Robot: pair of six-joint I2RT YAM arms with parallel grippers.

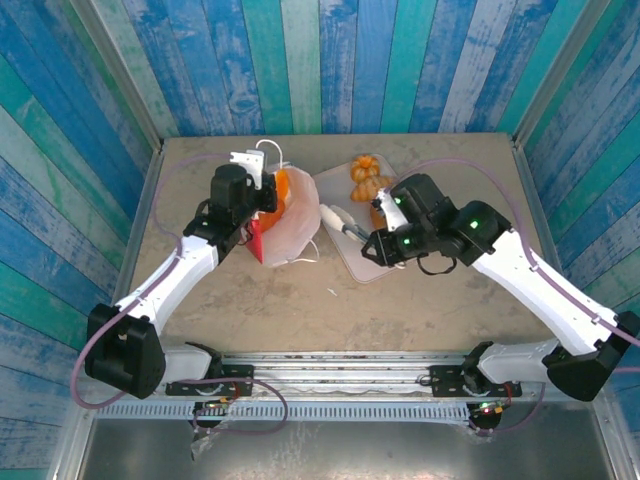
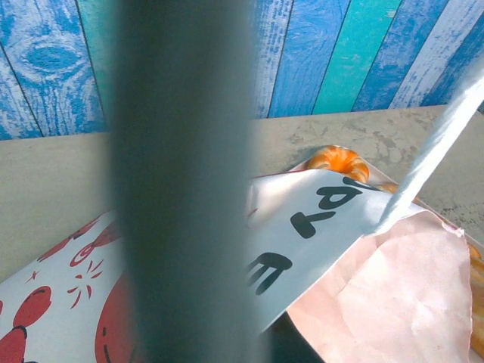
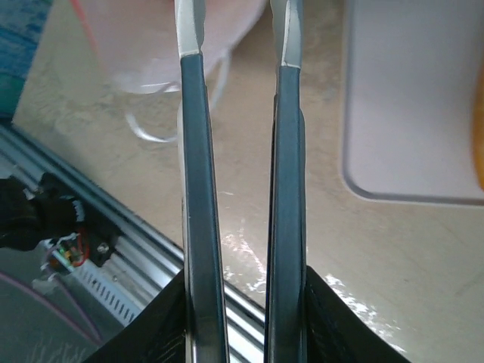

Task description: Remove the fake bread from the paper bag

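- The step in hand looks like reaching in for a piece. The left tool (image 1: 258,205) is clamped on the rim of the small white paper bag with a red lower band (image 1: 295,235), and it does best holding that mouth lifted and steady.
- A glossy orange toy pastry (image 1: 283,187) shows in the bag's mouth, just beside the left tool. More golden toy pastries (image 1: 365,180) lie on the flat pale-pink rectangular tray (image 1: 345,255), off to the right tool's side.
- The right tool (image 3: 236,45) stands at a narrow gap with nothing between its fingers, and the bag is just ahead of its tips. It should widen before entering, go in level, and steer clear of the white cord handle (image 3: 151,128) lying ahead of it.
- The left arm stretches forward, its wrist bent down over the bag. The right arm folds inward across the tray, its tool high and angled downward above the beige counter (image 3: 318,227).
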